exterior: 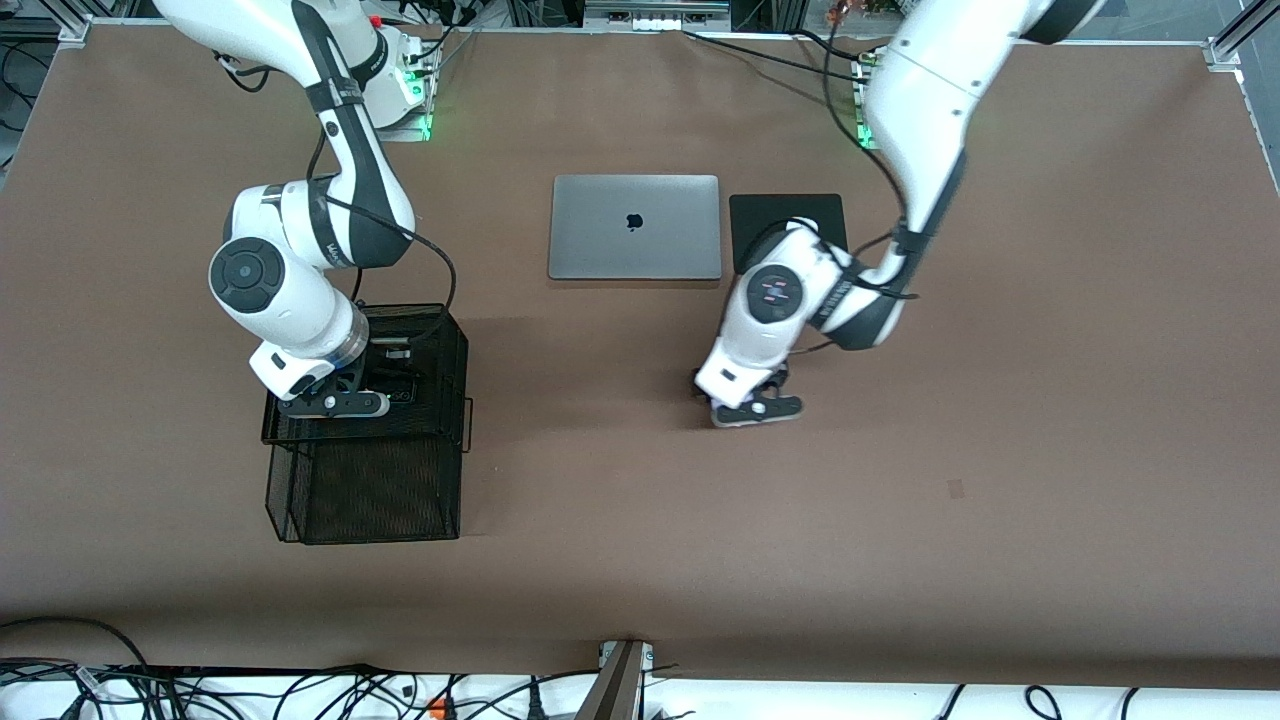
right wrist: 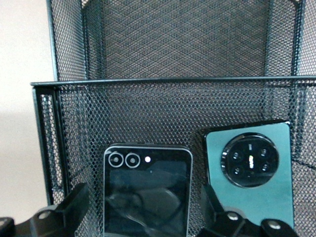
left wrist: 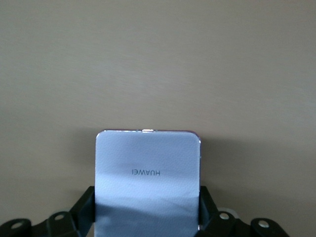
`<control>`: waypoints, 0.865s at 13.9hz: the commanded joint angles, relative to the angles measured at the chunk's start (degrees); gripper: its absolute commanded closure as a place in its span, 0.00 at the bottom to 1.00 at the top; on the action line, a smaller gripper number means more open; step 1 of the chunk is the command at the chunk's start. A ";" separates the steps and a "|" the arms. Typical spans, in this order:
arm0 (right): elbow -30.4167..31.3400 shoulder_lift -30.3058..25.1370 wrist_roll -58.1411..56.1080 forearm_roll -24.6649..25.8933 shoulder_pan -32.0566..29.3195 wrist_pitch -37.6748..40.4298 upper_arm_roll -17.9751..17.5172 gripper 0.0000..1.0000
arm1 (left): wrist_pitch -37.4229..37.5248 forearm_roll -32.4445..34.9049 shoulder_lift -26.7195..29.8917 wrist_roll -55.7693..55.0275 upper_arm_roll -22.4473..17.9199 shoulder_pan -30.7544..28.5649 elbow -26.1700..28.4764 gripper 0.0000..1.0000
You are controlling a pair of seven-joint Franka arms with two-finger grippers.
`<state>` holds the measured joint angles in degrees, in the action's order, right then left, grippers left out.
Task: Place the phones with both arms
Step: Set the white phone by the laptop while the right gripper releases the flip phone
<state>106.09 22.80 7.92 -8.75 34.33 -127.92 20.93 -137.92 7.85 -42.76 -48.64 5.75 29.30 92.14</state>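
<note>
Mesh filled the nearest part of the scene: a black wire-mesh basket [exterior: 372, 480] stood on the brown tabletop [exterior: 900, 560] toward the right arm's end, nearer the front camera than everything else on it. The right pincer [exterior: 345, 403] hung over the basket's farther compartment with its fingers [right wrist: 69, 205] spread wide and holding nothing. In the right wrist view, between those fingers, a small squarish black phone [right wrist: 147, 190] stood upright against the mesh wall, two round lenses at its upper edge. Just beside it in the same compartment stood the dark-green phone [right wrist: 252, 177] with its round black camera ring.

Toward the middle of the tabletop, the left pincer [exterior: 757, 407] sat low over bare brown surface, gripping the pale pink-white phone [left wrist: 148, 180] by its two side edges, the fingers [left wrist: 81, 207] pressed against it. Whether the phone's lower edge touched the tabletop could not be told. In the left wrist view its back carried a maker's name printed in grey.

Farther from the camera lay a closed silver laptop [exterior: 635, 227], and just beside it, toward the left arm's end, a flat black mat [exterior: 785, 215] partly hidden by the left arm.
</note>
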 commanded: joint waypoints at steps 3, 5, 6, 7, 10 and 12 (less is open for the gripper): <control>-7.88 0.65 -1.59 -1.01 -0.67 4.06 -0.27 0.01 | 2.83 -0.20 -6.96 -5.76 -5.30 10.58 -10.83 1.00; -13.51 2.85 -1.51 -1.10 -0.84 8.90 -0.27 0.00 | 2.83 -0.29 -8.91 -6.72 -8.11 14.19 -11.99 1.00; -16.32 3.99 -1.42 -1.18 -1.11 10.83 -0.27 0.01 | 2.74 -0.29 -9.61 -6.99 -8.21 14.55 -12.16 1.00; -18.70 4.87 -1.33 -1.27 -1.11 12.68 -0.27 0.01 | 2.74 -0.20 -10.05 -6.99 -8.21 14.56 -12.95 1.00; -20.48 5.32 -1.15 -1.71 -1.37 14.19 -0.27 0.01 | 2.74 -0.03 -10.76 -7.08 -8.38 14.56 -14.01 0.00; -20.48 5.32 -0.98 -1.71 -1.28 14.28 -0.36 0.01 | 3.09 0.41 -9.19 -6.55 -9.44 14.12 -14.18 0.00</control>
<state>87.45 27.28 7.77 -9.13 33.77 -115.22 20.92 -135.98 7.87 -51.64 -55.49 -2.38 43.40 80.62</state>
